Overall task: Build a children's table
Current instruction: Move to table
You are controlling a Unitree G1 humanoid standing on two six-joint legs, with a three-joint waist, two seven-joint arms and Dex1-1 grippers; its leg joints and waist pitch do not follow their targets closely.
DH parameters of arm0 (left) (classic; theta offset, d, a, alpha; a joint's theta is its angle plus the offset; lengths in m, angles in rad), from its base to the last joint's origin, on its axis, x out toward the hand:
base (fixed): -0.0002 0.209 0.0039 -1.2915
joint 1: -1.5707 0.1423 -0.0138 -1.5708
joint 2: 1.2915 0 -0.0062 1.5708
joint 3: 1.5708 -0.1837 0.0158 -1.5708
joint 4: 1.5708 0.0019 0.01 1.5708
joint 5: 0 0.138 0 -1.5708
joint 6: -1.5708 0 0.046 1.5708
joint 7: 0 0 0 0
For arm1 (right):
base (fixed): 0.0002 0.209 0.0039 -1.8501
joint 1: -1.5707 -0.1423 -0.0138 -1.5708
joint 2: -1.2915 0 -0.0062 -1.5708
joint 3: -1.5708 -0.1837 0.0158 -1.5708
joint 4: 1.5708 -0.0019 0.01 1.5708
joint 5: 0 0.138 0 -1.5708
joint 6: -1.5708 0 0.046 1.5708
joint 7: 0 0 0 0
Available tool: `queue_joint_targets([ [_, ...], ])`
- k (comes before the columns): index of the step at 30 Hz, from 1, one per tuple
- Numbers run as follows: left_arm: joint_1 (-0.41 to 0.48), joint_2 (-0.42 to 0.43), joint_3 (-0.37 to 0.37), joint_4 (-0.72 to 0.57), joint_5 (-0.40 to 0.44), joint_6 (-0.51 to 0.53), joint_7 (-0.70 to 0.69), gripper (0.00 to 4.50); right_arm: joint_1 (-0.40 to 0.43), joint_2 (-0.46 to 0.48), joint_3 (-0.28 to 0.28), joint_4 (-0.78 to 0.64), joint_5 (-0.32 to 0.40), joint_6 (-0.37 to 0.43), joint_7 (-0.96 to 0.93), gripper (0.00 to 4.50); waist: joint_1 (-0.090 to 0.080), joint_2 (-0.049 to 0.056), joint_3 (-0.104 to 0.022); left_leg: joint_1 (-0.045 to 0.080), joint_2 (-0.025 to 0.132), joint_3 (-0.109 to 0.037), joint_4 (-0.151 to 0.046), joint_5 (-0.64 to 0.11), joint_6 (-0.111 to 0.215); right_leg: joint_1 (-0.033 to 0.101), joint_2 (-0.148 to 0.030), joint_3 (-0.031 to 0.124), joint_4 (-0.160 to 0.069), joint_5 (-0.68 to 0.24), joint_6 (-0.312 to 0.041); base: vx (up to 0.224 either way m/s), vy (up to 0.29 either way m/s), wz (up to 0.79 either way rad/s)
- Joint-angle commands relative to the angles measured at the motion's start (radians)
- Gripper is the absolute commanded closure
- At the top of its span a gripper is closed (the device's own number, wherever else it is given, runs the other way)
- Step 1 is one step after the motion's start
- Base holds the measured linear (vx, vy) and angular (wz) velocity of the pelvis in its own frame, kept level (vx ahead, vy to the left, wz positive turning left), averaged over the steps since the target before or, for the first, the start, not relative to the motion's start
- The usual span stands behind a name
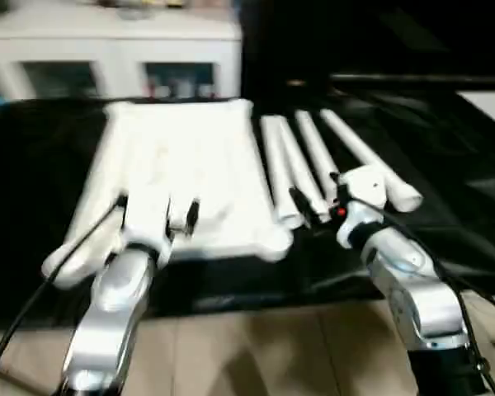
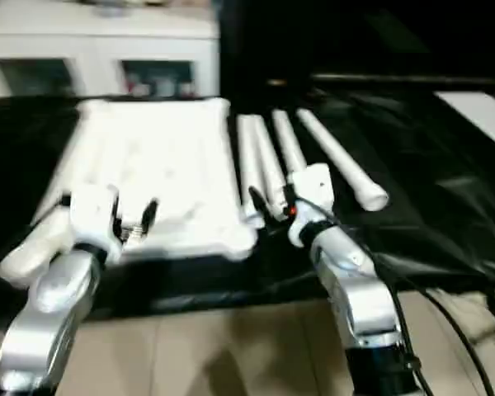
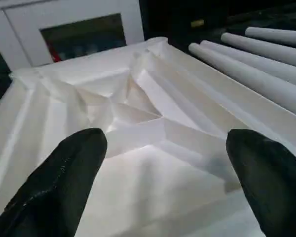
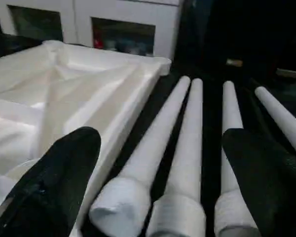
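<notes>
The tabletop (image 1: 181, 165) lies ribbed side up on the black desk (image 1: 445, 206), with 4 legs (image 4: 163, 133) side by side just right of it. The left end effector (image 3: 158, 187) hovers over the tabletop with its fingers wide apart and empty. The right end effector (image 4: 158, 182) is equally spread, above the legs' near ends.

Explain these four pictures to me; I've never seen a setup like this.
This is a humanoid robot with two silver arms. The two wide pictures come from cameras on its head, looking down; the two close ones from cameras on its wrists, looking between black fingers. On the black surface lies a white table top, ribbed underside up, with four loose white legs beside it. The left gripper hovers over the top, the right gripper over the leg ends. Both are open and hold nothing. A white cabinet stands behind.
</notes>
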Motion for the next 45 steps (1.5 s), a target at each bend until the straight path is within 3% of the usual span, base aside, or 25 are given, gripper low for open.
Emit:
queue_joint_targets([
  [1,0.019,0.000,0.011,-0.041,-0.004,0.009,0.000,0.00,-0.003,-0.006,-0.009,0.002,-0.009,-0.008,-0.010,0.13,0.011,0.005,-0.073,-0.013,0.050,-0.022,-0.085,-0.196,0.099,0.064,-0.048,0.042,-0.064,-0.213,-0.238,0.164,-0.006,0.05],
  [2,0.031,-0.005,0.014,-0.056,-0.006,0.011,0.003,0.00,-0.002,-0.002,-0.017,0.000,0.004,-0.008,-0.006,0.13,0.018,0.008,-0.081,-0.010,0.034,-0.021,-0.067,-0.025,0.173,0.075,-0.032,0.035,-0.045,-0.082,-0.252,0.164,-0.006,0.05],
  [3,0.034,-0.006,0.013,-0.060,-0.005,0.010,0.003,0.00,-0.004,-0.006,-0.012,0.001,-0.001,-0.014,0.000,0.13,0.040,-0.025,-0.073,-0.111,-0.008,-0.038,-0.031,0.040,0.294,0.138,-0.053,0.010,-0.073,-0.040,-0.200,0.185,0.000,0.15],
  [4,0.034,-0.005,0.013,-0.061,-0.004,0.008,0.006,0.00,-0.005,-0.008,-0.008,0.002,-0.003,-0.015,0.005,0.13,0.051,0.002,-0.082,-0.118,-0.002,-0.045,0.008,0.094,0.360,0.166,-0.130,0.014,-0.097,-0.043,-0.131,0.189,0.024,0.52],
  [5,0.034,-0.005,0.012,-0.062,-0.003,0.007,0.009,0.00,-0.006,-0.009,-0.002,0.002,-0.005,-0.017,0.011,0.13,0.033,0.021,-0.090,-0.084,-0.008,-0.073,-0.007,0.221,0.403,0.154,-0.046,-0.046,-0.065,0.021,-0.084,0.189,0.024,0.52],
  [6,0.032,-0.005,0.012,-0.062,-0.002,0.004,0.013,0.00,-0.008,-0.008,0.003,0.002,-0.005,-0.016,0.018,0.13,0.020,0.037,-0.092,0.006,-0.007,-0.123,-0.023,0.315,0.461,0.101,0.029,-0.077,-0.023,0.024,-0.036,0.240,0.005,0.78],
  [7,0.032,-0.005,0.012,-0.062,-0.002,0.004,0.013,0.00,-0.008,-0.008,0.004,0.003,-0.005,-0.016,0.018,0.13,-0.012,0.043,-0.092,0.143,0.021,-0.223,-0.018,0.356,0.579,-0.040,0.084,-0.089,0.066,-0.110,0.011,0.264,-0.068,0.60],
  [8,0.031,-0.005,0.014,-0.063,-0.001,0.002,0.015,0.00,-0.010,-0.009,0.016,0.002,-0.003,-0.014,0.032,0.13,-0.024,0.037,-0.097,0.217,0.098,-0.360,-0.002,0.684,0.672,-0.182,0.047,-0.007,0.182,-0.289,0.087,0.264,-0.068,0.60],
  [9,0.031,-0.005,0.014,-0.064,0.000,0.003,0.016,0.00,-0.011,-0.009,0.020,0.002,-0.002,-0.013,0.036,0.13,-0.026,0.025,-0.085,0.184,0.096,-0.375,-0.023,0.730,0.644,-0.190,0.028,0.024,0.201,-0.252,0.103,0.140,-0.144,0.33],
  [10,0.031,-0.006,0.015,-0.066,0.001,0.004,0.016,0.00,-0.010,-0.010,0.028,0.000,0.000,-0.015,0.044,0.13,-0.028,0.018,-0.078,0.158,0.074,-0.277,-0.024,0.633,0.419,-0.207,0.015,0.067,0.197,-0.071,0.069,-0.055,-0.187,0.24],
  [11,0.035,-0.006,0.017,-0.073,0.005,0.005,0.019,0.00,-0.006,-0.002,0.026,-0.002,0.014,-0.005,0.047,0.13,-0.009,-0.021,-0.063,0.119,-0.009,-0.204,-0.051,0.396,0.276,-0.166,0.008,0.083,0.107,0.135,-0.017,-0.055,-0.187,0.24],
  [12,0.037,-0.006,0.017,-0.075,0.007,0.005,0.020,0.00,-0.005,0.003,0.024,-0.003,0.021,0.000,0.046,0.13,0.003,-0.046,-0.055,0.102,-0.060,-0.163,-0.059,0.240,0.255,-0.121,0.007,0.108,0.036,0.169,-0.019,-0.167,-0.167,0.17],
  [13,0.037,-0.007,0.019,-0.077,0.010,-0.001,0.025,0.00,-0.004,0.005,0.022,-0.003,0.025,0.002,0.045,0.13,0.019,-0.085,-0.047,0.061,-0.083,-0.135,-0.055,0.057,0.240,-0.051,-0.004,0.166,0.003,0.042,0.033,0.008,-0.124,0.19],
  [14,0.038,-0.008,0.020,-0.078,0.014,-0.005,0.027,0.00,-0.004,0.006,0.021,-0.002,0.026,0.002,0.044,0.13,0.074,-0.079,-0.066,-0.005,-0.121,-0.098,0.117,-0.094,0.148,0.052,-0.112,0.271,-0.040,-0.204,-0.017,0.008,-0.124,0.19],
  [16,0.036,-0.006,0.024,-0.082,-0.011,-0.017,0.003,0.00,-0.003,0.001,0.017,-0.008,0.028,0.004,0.052,0.13,0.065,-0.083,-0.062,-0.074,-0.096,-0.113,0.142,0.038,0.084,0.097,-0.099,0.252,0.002,0.215,-0.113,0.173,-0.058,0.11],
  [17,0.035,-0.004,0.024,-0.082,-0.018,-0.019,-0.006,0.00,-0.003,-0.001,0.016,-0.010,0.030,0.005,0.055,0.13,0.074,-0.069,-0.067,-0.093,-0.054,-0.131,0.141,0.147,0.033,0.084,-0.133,0.252,0.024,0.669,-0.223,0.163,-0.032,0.10],
  [19,0.032,0.010,0.020,-0.083,-0.039,-0.046,-0.043,0.00,-0.004,-0.007,0.012,-0.015,0.040,0.003,0.070,0.13,0.086,-0.047,-0.067,-0.114,-0.005,-0.146,0.081,0.279,0.009,0.062,-0.112,0.201,0.064,0.974,-0.261,-0.033,0.016,0.12],
  [20,0.027,0.031,0.015,-0.084,-0.063,-0.077,-0.095,0.00,-0.007,-0.020,0.011,-0.022,0.053,-0.001,0.097,0.13,0.080,0.021,-0.074,-0.066,0.047,-0.141,-0.017,0.529,0.050,-0.002,0.015,0.082,0.103,0.826,-0.135,-0.132,0.011,0.05],
  [21,0.023,0.057,0.006,-0.085,-0.079,-0.098,-0.148,0.00,-0.005,-0.039,0.014,-0.036,0.071,-0.003,0.137,0.13,0.070,0.024,-0.073,-0.044,0.122,-0.179,-0.005,0.608,0.131,-0.055,0.033,0.071,0.144,0.621,-0.088,-0.157,0.010,-0.12],
  [22,0.022,0.066,0.003,-0.085,-0.083,-0.104,-0.164,0.00,-0.004,-0.046,0.015,-0.041,0.076,-0.004,0.151,0.13,0.068,0.037,-0.078,-0.008,0.206,-0.235,-0.022,0.719,0.236,-0.093,-0.034,0.112,0.144,0.212,-0.054,-0.040,0.067,-0.08],
  [25,-0.009,0.138,-0.028,-0.064,-0.117,-0.109,-0.310,0.00,0.008,-0.144,0.038,-0.076,0.117,0.015,0.301,0.13,0.090,0.017,-0.067,-0.054,0.095,-0.152,-0.036,0.355,0.165,-0.071,-0.016,0.096,0.077,0.113,-0.103,-0.054,0.084,-0.04],
  [26,-0.023,0.160,-0.039,-0.056,-0.143,-0.101,-0.365,0.00,0.009,-0.174,0.037,-0.082,0.127,0.014,0.349,0.13,0.109,0.000,-0.052,-0.077,0.059,-0.106,-0.043,-0.058,0.053,-0.046,-0.072,0.113,0.021,-0.021,-0.183,-0.082,0.080,-0.04],
  [32,-0.081,0.269,-0.134,-0.034,-0.258,-0.029,-0.649,0.00,-0.003,-0.311,0.039,-0.086,0.178,0.017,0.553,0.13,0.087,0.013,-0.023,-0.035,0.079,-0.105,-0.103,-0.663,-0.161,-0.064,-0.063,0.080,-0.029,-0.599,-0.105,-0.106,0.039,-0.08],
  [43,-0.320,0.314,-0.244,0.273,-0.201,-0.068,-0.860,0.76,-0.024,-0.515,0.048,-0.084,0.225,0.079,0.782,0.00,0.060,0.014,-0.013,-0.018,0.074,-0.089,-0.123,-0.734,-0.166,-0.073,-0.056,0.044,-0.054,-0.622,-0.093,-0.075,0.042,-0.12],
  [45,-0.360,0.314,-0.270,0.339,-0.164,-0.070,-0.856,1.04,-0.021,-0.523,0.046,-0.082,0.223,0.070,0.782,0.00,0.099,0.030,-0.027,-0.168,0.084,-0.046,-0.266,-0.903,-0.188,0.069,0.024,-0.011,0.212,-0.306,-0.087,-0.127,0.024,-0.01],
])
